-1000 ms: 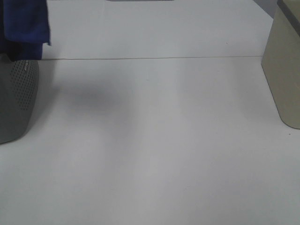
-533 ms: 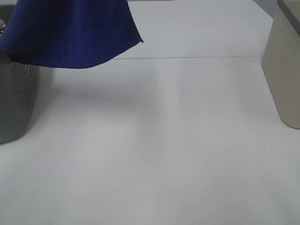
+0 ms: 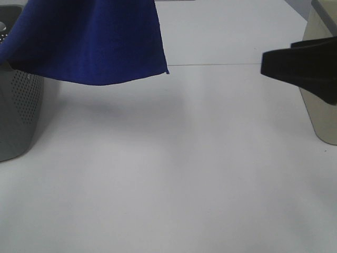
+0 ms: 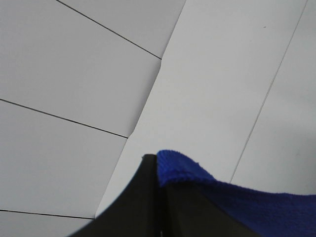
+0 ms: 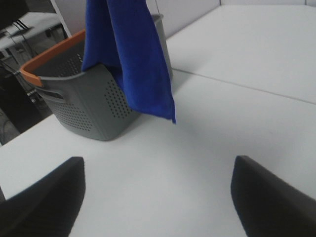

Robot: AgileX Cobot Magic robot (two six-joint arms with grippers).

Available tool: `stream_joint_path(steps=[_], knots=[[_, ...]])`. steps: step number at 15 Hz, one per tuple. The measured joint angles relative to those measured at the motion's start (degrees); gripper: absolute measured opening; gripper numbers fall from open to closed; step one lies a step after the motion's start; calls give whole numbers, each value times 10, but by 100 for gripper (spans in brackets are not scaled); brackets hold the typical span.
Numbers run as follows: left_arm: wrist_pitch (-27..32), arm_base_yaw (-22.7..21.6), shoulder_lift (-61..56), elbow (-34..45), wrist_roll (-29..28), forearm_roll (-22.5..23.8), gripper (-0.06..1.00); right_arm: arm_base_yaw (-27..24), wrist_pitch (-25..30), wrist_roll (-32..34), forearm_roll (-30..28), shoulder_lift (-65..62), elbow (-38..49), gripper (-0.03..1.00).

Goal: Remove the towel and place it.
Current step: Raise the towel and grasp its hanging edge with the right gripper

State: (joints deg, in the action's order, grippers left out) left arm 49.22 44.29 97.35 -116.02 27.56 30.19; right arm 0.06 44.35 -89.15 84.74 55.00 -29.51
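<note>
surface: smooth white tabletop [image 3: 174, 179] is lying evenly lit | join: thin dark seam [image 3: 221, 64] is running across it | left: grey perforated plastic basket [image 3: 18, 110] is standing | right: beige rounded bin [image 3: 320, 118] is standing

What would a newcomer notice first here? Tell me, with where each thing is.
The deep blue towel stands out first, hanging at the upper left of the high view over the grey perforated basket, pinched in the shut left gripper. Next is the open right gripper, a dark shape reaching in from the right across the beige container.
</note>
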Motion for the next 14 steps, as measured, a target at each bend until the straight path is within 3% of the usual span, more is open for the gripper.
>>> stream_joint_path(steps=[2, 4, 7, 11, 14], knots=[[-6, 0, 0, 0, -1, -8, 0, 79, -15, -144, 123, 117, -30, 79], [-13, 0, 0, 0, -1, -9, 0, 136, -41, -197, 140, 205, -78, 79], [-13, 0, 0, 0, -1, -13, 0, 179, -56, -215, 144, 323, -162, 79], [-12, 0, 0, 0, -1, -15, 0, 179, -57, -225, 144, 410, -256, 79], [-12, 0, 0, 0, -1, -15, 0, 179, -2, -230, 147, 461, -313, 79]])
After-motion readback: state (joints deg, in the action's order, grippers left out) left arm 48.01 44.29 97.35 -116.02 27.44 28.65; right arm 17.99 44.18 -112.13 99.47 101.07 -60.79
